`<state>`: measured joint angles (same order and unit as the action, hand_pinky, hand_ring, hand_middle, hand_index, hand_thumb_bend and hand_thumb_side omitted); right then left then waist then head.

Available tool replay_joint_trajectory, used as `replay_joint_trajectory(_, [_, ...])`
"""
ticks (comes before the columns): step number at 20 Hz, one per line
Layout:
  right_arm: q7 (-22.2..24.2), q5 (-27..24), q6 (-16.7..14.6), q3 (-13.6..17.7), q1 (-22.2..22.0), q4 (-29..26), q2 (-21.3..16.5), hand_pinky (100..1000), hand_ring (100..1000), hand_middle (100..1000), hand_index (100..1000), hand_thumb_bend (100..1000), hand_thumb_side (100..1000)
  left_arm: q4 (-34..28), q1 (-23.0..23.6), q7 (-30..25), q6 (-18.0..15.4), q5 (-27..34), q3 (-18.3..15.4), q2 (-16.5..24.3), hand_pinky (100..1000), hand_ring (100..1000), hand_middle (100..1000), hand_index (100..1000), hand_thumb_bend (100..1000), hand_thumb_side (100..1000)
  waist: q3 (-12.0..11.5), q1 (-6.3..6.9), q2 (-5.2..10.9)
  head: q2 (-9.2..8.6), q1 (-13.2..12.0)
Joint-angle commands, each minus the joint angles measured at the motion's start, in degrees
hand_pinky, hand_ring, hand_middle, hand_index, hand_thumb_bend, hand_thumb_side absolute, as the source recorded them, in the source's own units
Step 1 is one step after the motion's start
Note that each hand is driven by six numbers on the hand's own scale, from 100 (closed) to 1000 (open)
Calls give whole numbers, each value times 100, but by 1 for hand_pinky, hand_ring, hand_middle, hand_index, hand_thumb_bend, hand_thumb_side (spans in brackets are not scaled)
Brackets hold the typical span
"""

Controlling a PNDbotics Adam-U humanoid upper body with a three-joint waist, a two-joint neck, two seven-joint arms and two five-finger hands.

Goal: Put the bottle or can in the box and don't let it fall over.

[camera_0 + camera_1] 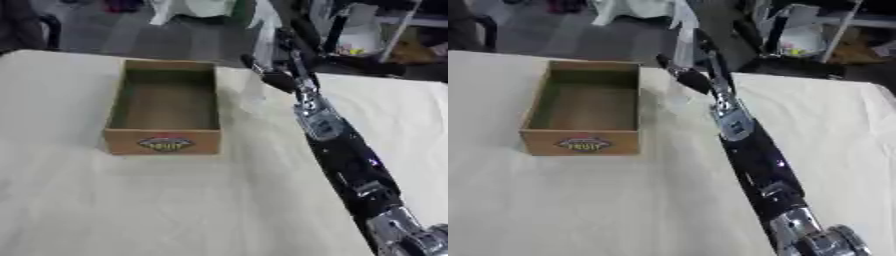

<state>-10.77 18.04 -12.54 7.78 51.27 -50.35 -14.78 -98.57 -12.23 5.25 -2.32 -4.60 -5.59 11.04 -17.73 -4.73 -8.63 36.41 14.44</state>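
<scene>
A clear, nearly see-through plastic bottle is standing upright on the surface just to the right of the open wooden box, faint against the cream cloth covering the surface. The robot's black right hand is reaching in beside it at the far edge of the cloth, with dark fingers by the bottle's upper part; the contact is too blurred to confirm, so I cannot tell whether the hand is clamped on it or only alongside. The long black and silver right arm is stretching diagonally from the lower right corner, probably so the hand can meet the bottle from the side away from the box, keeping it upright for a short carry leftward. The box, with a coloured label on its near wall, is lying empty. The left hand is showing in neither view
</scene>
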Motion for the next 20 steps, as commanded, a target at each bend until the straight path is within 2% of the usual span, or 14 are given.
replay_joint_trajectory(1, [-167, 14, 23, 142, 209, -14, -309, 784, 973, 963, 1000, 706, 517, -123, -118, -57, -17, -17, 44, 119, 667, 870, 775, 841, 463, 765, -86, 9, 27, -155, 161])
replay_joint_trajectory(9, [-350, -229, 44, 290, 378, -68, -578, 773, 958, 943, 1000, 689, 522, -157, -177, -74, -15, -38, 43, 165, 667, 870, 775, 842, 464, 766, -417, -78, -70, -294, 456])
replay_joint_trajectory(16, [-360, -332, 45, 293, 445, -103, -651, 766, 952, 937, 1000, 679, 519, -164, -184, -76, -12, -44, 37, 168, 666, 871, 775, 842, 460, 768, -507, -125, -90, -370, 552])
replay_joint_trajectory(20, [-349, -322, 61, 305, 491, -26, -689, 758, 945, 929, 1000, 656, 488, -160, -183, -76, -9, -55, 35, 166, 666, 871, 775, 842, 461, 768, -566, -166, -83, -393, 636])
